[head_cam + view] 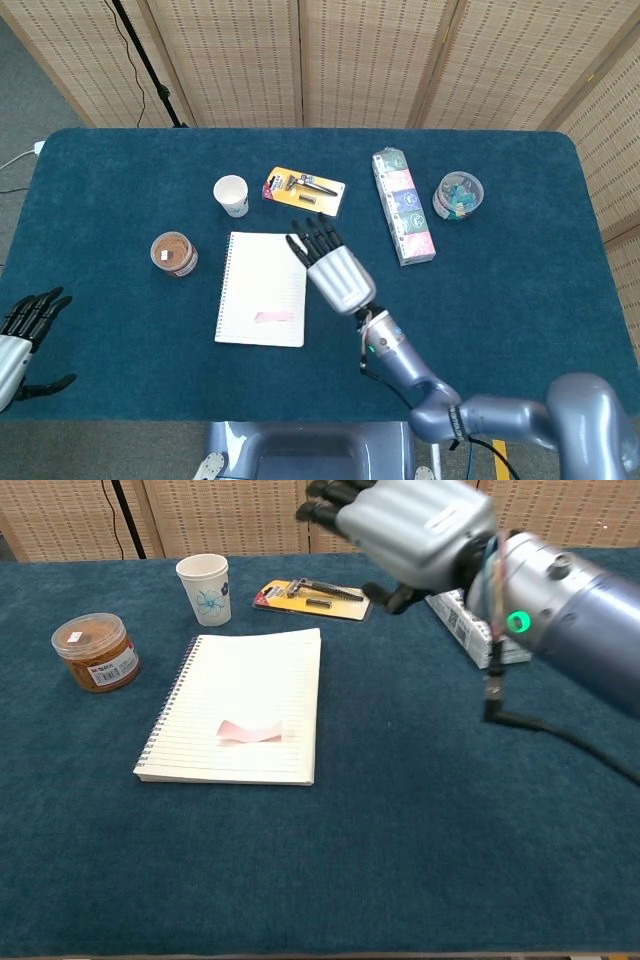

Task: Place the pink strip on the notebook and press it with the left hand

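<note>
The pink strip lies flat on the lower part of the white spiral notebook. My right hand hovers above the table to the right of the notebook, fingers extended and apart, holding nothing. My left hand shows at the left edge of the head view, over the table's left side, fingers spread, empty and far from the notebook.
A paper cup and a razor pack lie behind the notebook. A brown-lidded jar stands to its left. A long box and a clear tub sit at the right.
</note>
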Robot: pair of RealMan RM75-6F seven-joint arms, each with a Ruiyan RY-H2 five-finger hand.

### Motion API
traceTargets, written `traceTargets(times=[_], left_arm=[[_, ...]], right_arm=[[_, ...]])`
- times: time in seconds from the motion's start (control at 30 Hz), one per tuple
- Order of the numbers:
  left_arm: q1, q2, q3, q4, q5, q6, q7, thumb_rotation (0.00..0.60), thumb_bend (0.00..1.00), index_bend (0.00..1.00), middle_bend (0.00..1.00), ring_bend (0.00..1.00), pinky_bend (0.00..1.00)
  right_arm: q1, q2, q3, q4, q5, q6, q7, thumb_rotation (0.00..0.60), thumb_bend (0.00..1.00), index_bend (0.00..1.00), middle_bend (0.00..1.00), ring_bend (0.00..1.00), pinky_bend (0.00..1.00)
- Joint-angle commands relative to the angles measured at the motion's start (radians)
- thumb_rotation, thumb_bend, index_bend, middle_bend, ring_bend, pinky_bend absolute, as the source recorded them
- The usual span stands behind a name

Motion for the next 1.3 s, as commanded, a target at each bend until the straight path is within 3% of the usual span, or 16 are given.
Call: traceTargets(times=[0.03, 0.13, 0.4, 0.43, 0.5, 0.57, 0.67, 0.77, 0.83, 1.03, 1.3], left_arm=[[-0.028, -0.013, -0.001, 0.013, 0.023, -0.025, 0.012, 0.6, 0.0, 0.0, 0.0, 0.0, 0.0], [-0.051, -0.015, -0.002, 0.007, 0.03, -0.053, 0.028, 0.6, 0.0, 0.0, 0.0, 0.0, 0.0], [-0.133, 0.006, -0.022, -0.054, 0.042, -0.14, 0.09, 0.6, 0.0, 0.0, 0.0, 0.0, 0.0], [-0.138, 0.006, -0.024, -0.058, 0.043, -0.145, 0.096, 0.6, 0.0, 0.0, 0.02, 0.01, 0.0], [-0.157, 0.008, -0.032, -0.071, 0.049, -0.158, 0.115, 0.6, 0.0, 0.0, 0.15, 0.11, 0.02], [-0.182, 0.007, -0.038, -0.082, 0.062, -0.179, 0.131, 0.6, 0.0, 0.0, 0.36, 0.28, 0.14], [-0.229, 0.001, -0.053, -0.109, 0.062, -0.241, 0.185, 0.6, 0.0, 0.0, 0.62, 0.5, 0.49], [-0.269, -0.013, -0.069, -0.142, 0.037, -0.304, 0.245, 0.6, 0.0, 0.0, 0.77, 0.66, 0.7], [-0.287, -0.023, -0.078, -0.16, 0.019, -0.335, 0.29, 0.6, 0.0, 0.01, 0.83, 0.73, 0.78], [-0.346, -0.064, -0.112, -0.226, -0.072, -0.443, 0.45, 0.6, 0.0, 0.05, 0.92, 0.81, 0.87], [-0.446, -0.082, -0.138, -0.357, -0.309, -0.642, 0.56, 0.6, 0.0, 0.11, 0.98, 0.86, 0.92]], right_arm=[[-0.086, 0.143, -0.033, -0.079, -0.059, 0.066, 0.093, 0.6, 0.23, 0.01, 0.0, 0.0, 0.0], [-0.122, 0.205, -0.047, -0.094, -0.08, 0.085, 0.148, 0.6, 0.01, 0.01, 0.0, 0.0, 0.0], [-0.249, 0.37, -0.107, -0.141, -0.138, 0.15, 0.382, 0.6, 0.0, 0.0, 0.0, 0.0, 0.0], [-0.259, 0.38, -0.114, -0.144, -0.143, 0.154, 0.399, 0.6, 0.0, 0.0, 0.0, 0.0, 0.0], [-0.291, 0.411, -0.134, -0.15, -0.154, 0.165, 0.449, 0.6, 0.0, 0.0, 0.0, 0.0, 0.0], [-0.329, 0.441, -0.157, -0.15, -0.16, 0.179, 0.5, 0.6, 0.0, 0.0, 0.0, 0.0, 0.0], [-0.396, 0.478, -0.197, -0.142, -0.152, 0.197, 0.589, 0.6, 0.0, 0.0, 0.0, 0.0, 0.0], [-0.446, 0.5, -0.218, -0.13, -0.159, 0.218, 0.658, 0.6, 0.0, 0.0, 0.0, 0.0, 0.0], [-0.471, 0.51, -0.228, -0.13, -0.162, 0.227, 0.688, 0.6, 0.0, 0.0, 0.0, 0.0, 0.0], [-0.545, 0.524, -0.253, -0.125, -0.203, 0.278, 0.773, 0.6, 0.0, 0.0, 0.0, 0.0, 0.0], [-0.61, 0.546, -0.258, -0.141, -0.215, 0.306, 0.833, 0.6, 0.0, 0.0, 0.0, 0.0, 0.0]])
